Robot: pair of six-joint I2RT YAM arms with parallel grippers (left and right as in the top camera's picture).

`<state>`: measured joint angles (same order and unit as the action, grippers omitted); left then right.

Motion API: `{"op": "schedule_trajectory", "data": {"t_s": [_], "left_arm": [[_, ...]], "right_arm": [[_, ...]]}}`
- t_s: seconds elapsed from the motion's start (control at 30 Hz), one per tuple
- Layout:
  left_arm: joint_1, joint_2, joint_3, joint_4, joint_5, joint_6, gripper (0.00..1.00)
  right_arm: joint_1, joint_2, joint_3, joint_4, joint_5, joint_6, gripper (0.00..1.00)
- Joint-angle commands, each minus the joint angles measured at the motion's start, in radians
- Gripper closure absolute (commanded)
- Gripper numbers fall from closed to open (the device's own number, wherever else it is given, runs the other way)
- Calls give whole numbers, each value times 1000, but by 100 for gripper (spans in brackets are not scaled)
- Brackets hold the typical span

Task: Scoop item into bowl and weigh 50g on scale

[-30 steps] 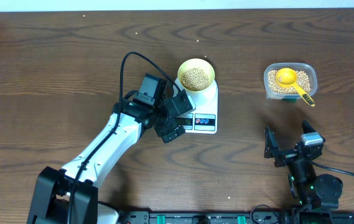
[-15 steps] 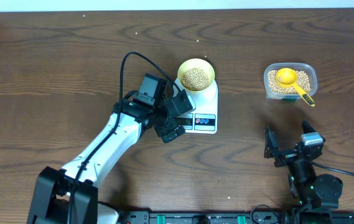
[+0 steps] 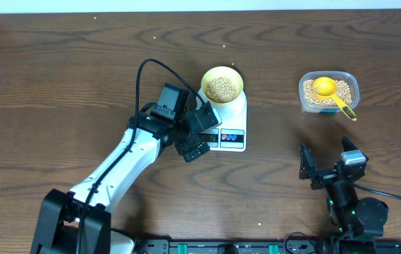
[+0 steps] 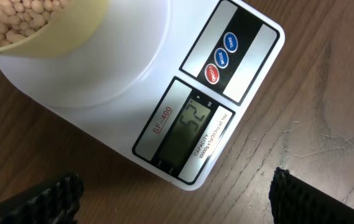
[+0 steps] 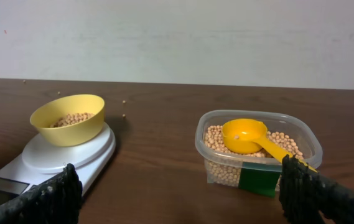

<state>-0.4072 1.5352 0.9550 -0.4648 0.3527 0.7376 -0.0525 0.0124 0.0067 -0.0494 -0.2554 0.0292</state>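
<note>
Left wrist view is showing the left gripper, spread and empty, over the scale apparently reading 52; a few beans are needing gentle removal.

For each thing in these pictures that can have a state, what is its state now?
bowl: upright on the scale, partly filled with beans.
scale: switched on, display seems to read 52.
tub: open, no lid, beans inside.
scoop: lying in the tub, handle over the rim.
left tool: open, empty, above the scale's display.
right tool: open, empty, apart from the tub.
</note>
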Motion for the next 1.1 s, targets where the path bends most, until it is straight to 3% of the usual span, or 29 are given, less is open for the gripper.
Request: {"op": "schedule_trajectory", "data": {"t_s": [0.0, 0.23, 0.6, 0.77, 0.97, 1.07], "left_arm": [[5, -4, -2, -2, -5, 10, 2], [7, -44, -2, -5, -19, 10, 2], [101, -311, -2, -1, -24, 4, 2], [122, -438, -18, -3, -24, -93, 2], [122, -565, -156, 24, 6, -134, 2], [122, -637, -298, 154, 6, -134, 2]], "right_arm": [[6, -8, -2, -3, -16, -19, 1], [6, -8, -2, -4, -16, -19, 1], [6, -8, -2, -4, -16, -19, 1], [6, -8, -2, -4, -16, -19, 1], [6, -8, -2, -4, -16, -19, 1], [6, -8, -2, -3, -16, -19, 1]]}}
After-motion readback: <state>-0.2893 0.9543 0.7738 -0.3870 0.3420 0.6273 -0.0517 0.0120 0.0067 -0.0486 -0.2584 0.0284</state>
